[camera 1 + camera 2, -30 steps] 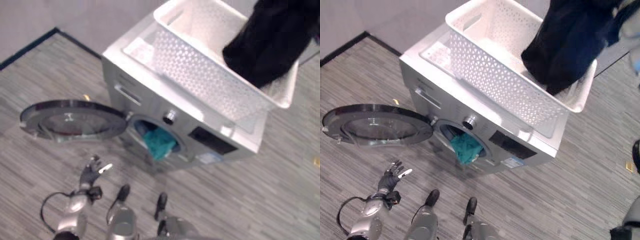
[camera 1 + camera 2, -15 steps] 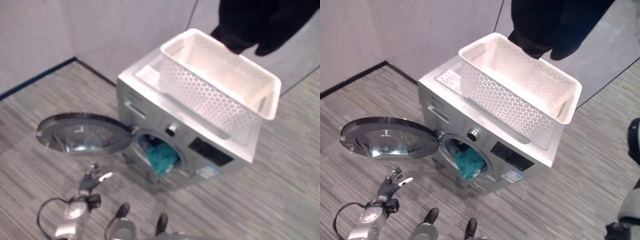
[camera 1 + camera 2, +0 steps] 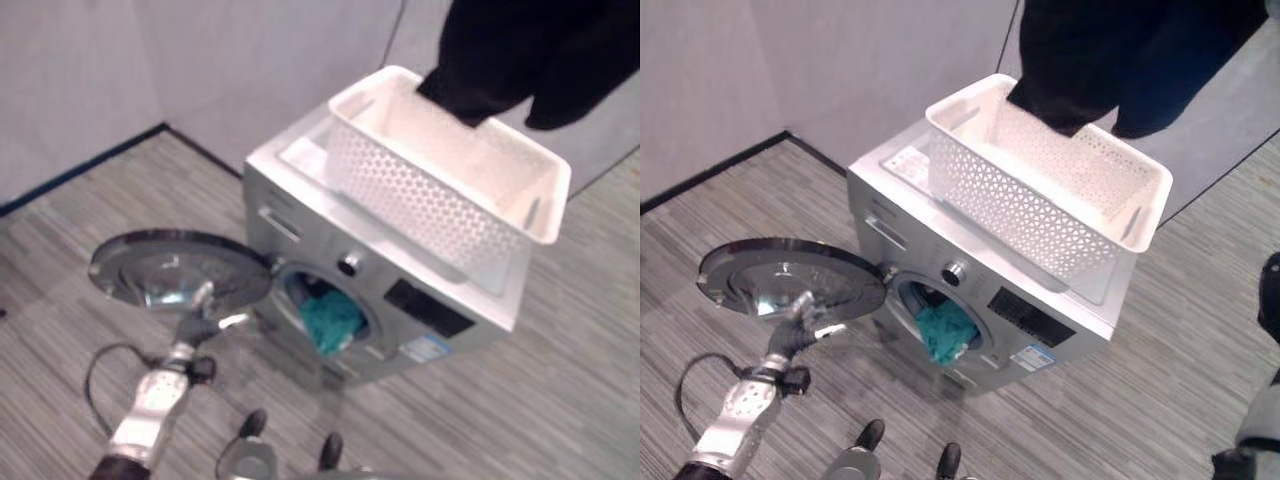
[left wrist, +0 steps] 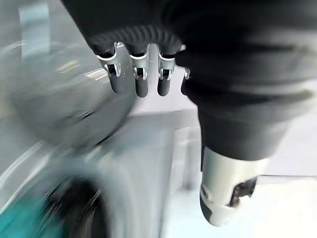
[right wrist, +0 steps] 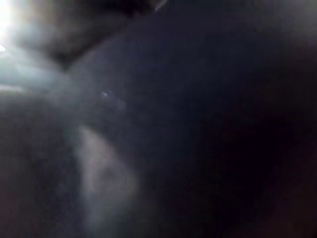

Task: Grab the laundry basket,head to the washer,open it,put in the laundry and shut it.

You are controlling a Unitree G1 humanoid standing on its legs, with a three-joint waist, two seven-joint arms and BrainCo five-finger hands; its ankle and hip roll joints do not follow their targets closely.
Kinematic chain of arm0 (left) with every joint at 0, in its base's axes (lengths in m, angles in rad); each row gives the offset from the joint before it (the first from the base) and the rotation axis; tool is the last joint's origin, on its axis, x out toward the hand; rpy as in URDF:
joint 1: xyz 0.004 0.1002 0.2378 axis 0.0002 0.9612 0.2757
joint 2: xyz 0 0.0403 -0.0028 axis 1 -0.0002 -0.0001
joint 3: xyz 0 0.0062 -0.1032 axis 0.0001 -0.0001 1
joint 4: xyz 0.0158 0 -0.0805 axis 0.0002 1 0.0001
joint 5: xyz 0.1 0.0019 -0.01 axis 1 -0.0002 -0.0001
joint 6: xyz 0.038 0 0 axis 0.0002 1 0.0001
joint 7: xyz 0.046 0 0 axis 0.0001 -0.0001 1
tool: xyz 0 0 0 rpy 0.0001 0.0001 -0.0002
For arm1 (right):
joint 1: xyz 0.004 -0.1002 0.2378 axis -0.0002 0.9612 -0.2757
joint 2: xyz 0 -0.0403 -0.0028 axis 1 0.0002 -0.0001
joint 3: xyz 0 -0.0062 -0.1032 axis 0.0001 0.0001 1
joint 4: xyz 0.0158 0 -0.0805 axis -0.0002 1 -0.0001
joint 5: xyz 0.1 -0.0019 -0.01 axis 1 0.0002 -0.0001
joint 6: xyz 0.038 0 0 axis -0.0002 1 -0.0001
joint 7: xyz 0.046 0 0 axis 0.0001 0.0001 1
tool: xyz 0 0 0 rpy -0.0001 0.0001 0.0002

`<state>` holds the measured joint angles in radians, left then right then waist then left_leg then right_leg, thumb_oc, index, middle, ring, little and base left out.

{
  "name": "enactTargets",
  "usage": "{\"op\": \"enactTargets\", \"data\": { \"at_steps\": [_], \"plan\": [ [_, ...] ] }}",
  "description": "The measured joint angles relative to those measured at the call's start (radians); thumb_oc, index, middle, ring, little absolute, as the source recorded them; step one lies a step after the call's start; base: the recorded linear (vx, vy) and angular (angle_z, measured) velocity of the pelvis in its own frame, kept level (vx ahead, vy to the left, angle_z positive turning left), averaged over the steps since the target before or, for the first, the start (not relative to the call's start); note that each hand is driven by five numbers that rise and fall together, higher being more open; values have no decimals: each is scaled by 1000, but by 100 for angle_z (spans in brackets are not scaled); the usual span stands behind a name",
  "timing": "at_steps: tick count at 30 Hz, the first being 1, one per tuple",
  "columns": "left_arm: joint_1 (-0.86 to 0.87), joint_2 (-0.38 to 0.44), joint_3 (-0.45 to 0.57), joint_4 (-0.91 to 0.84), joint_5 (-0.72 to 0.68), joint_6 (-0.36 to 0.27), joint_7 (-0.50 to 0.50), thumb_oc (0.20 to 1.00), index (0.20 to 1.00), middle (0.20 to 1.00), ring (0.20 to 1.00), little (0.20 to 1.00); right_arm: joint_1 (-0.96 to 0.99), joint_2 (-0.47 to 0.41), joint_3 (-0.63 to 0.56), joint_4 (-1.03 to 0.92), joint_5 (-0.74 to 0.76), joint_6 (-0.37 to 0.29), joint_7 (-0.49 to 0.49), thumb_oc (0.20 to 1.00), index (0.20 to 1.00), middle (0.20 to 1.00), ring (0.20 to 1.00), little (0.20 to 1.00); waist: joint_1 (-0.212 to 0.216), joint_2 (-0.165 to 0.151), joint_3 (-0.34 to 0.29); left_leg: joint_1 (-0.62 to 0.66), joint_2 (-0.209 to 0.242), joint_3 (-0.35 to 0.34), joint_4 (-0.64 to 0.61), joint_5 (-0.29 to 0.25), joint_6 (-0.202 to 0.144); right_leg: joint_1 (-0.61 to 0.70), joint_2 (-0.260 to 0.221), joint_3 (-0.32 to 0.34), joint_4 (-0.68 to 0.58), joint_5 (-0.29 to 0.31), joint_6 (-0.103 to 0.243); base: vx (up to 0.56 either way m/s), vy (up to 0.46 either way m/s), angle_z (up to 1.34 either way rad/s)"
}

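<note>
A silver washer [image 3: 1040, 320] stands with its round door [image 3: 780, 275] swung wide to the left. A teal cloth [image 3: 945, 335] hangs out of the drum opening. On top of the washer sits the white perforated laundry basket [image 3: 1020, 200]. A black garment [image 3: 1110, 60] hangs from above, its lower end over the basket's far side. The right wrist view is dark cloth [image 5: 198, 124] up close. My left hand [image 3: 800, 318] is open, its fingers [image 4: 138, 82] straight, just under the door's near rim.
A grey wall [image 3: 840, 60] runs behind the washer, with a dark skirting strip [image 3: 710, 175] along the striped floor. The open door takes up the floor space left of the washer. Bare floor [image 3: 1170, 400] lies to the washer's right.
The black garment has gone up out of the basket and now hangs above it. My left hand has moved up to the door's near rim. The camera has shifted.
</note>
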<state>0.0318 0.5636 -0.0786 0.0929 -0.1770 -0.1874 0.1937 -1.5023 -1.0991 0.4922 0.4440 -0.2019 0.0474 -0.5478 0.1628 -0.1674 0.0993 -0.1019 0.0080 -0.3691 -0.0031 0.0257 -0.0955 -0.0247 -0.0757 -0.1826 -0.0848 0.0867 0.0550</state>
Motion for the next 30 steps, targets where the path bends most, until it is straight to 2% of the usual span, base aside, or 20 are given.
{"op": "enactTargets", "data": {
  "at_steps": [3,8,9,13,18,21,25,30],
  "plan": [
    [-102,12,89,-71,152,-1,102,1000,1000,1000,1000,1000,34,8,-28,-79,-43,2,2,200,200,200,200,200,-9,10,-5,11,1,3,-3,0,0,9,1,5,0,0,0,13,13,-4],
    [-309,27,83,-126,310,40,173,1000,1000,1000,1000,1000,52,119,-71,-91,-74,20,34,200,200,200,200,200,-34,8,-8,38,4,17,-13,-4,7,26,1,25,0,-3,2,-13,13,-7],
    [-405,29,59,-118,335,58,190,1000,1000,1000,1000,1000,56,155,-81,-114,-75,29,45,200,200,200,200,200,-43,8,-9,39,3,20,-12,-3,11,26,0,29,0,-1,2,-31,21,-6],
    [-568,25,-39,-118,351,78,193,1000,1000,1000,1000,1000,54,198,-83,-108,-74,34,64,200,200,200,200,200,-59,8,-20,44,0,30,-12,3,5,27,-3,37,0,2,4,-6,15,-7],
    [-643,-18,-154,-94,347,100,154,1000,1000,1000,1000,1000,51,271,-82,-57,-69,59,71,200,200,200,200,200,-67,19,-36,50,0,37,-12,4,6,28,-2,45,0,2,4,-10,13,-5],
    [-656,-74,-209,-83,283,111,114,1000,1000,1000,1000,1000,50,286,-78,-33,-61,61,71,200,200,200,200,200,-74,22,-39,51,-1,38,-12,4,7,28,-3,46,0,2,4,0,0,0],
    [-690,-162,-343,-51,75,116,50,1000,1000,1000,1000,1000,44,340,-72,29,-24,72,66,200,200,200,200,200,-78,27,-47,50,-3,37,-12,5,8,29,-5,45,0,3,4,-9,4,1],
    [-822,-282,-497,60,-219,154,16,1000,1000,1000,1000,1000,-16,367,14,132,-14,100,55,200,200,200,200,200,-106,37,-52,49,-3,32,-12,6,9,30,-5,40,0,3,4,-16,8,2]
  ]
}}
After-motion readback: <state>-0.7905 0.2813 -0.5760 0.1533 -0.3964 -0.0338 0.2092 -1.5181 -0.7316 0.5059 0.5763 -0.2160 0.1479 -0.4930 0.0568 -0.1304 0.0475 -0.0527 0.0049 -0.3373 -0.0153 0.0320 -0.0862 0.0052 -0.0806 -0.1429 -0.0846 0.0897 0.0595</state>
